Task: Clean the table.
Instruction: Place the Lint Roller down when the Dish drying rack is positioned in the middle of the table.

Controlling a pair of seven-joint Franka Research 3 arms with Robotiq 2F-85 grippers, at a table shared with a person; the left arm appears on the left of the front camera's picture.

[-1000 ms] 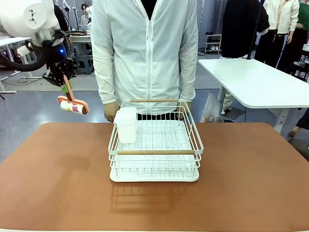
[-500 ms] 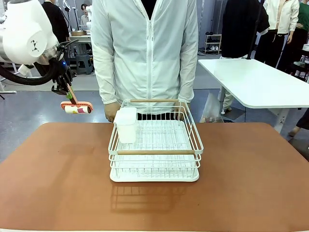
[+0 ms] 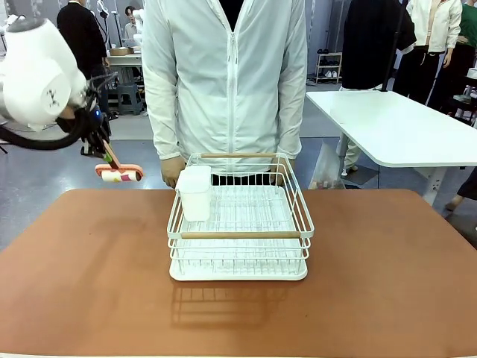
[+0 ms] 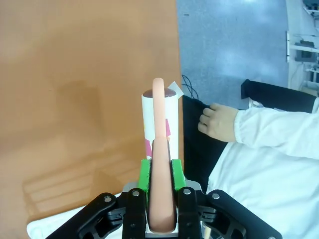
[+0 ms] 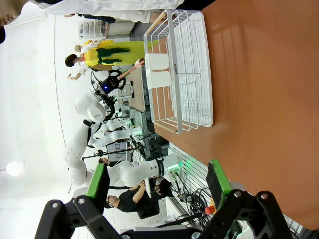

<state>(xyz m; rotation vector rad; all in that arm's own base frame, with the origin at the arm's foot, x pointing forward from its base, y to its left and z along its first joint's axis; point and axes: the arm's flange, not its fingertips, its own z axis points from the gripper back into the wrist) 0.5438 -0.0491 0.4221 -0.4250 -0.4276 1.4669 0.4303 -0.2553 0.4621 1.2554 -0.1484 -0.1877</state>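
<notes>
Front: left gripper (image 3: 103, 149) holds lint roller (image 3: 119, 175) aloft over the table (image 3: 89, 268) far-left edge; lower it flat, roll the open left side, avoid dish rack (image 3: 238, 224).
Left wrist: fingers (image 4: 145, 174) clamp the roller handle.
Right wrist: right gripper (image 5: 158, 184) fingers spread, empty, above open table.

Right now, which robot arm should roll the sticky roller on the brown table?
Left. Its claw is shut on the lint roller, hanging above the table's far left corner. The right claw is open, holding nothing.
</notes>
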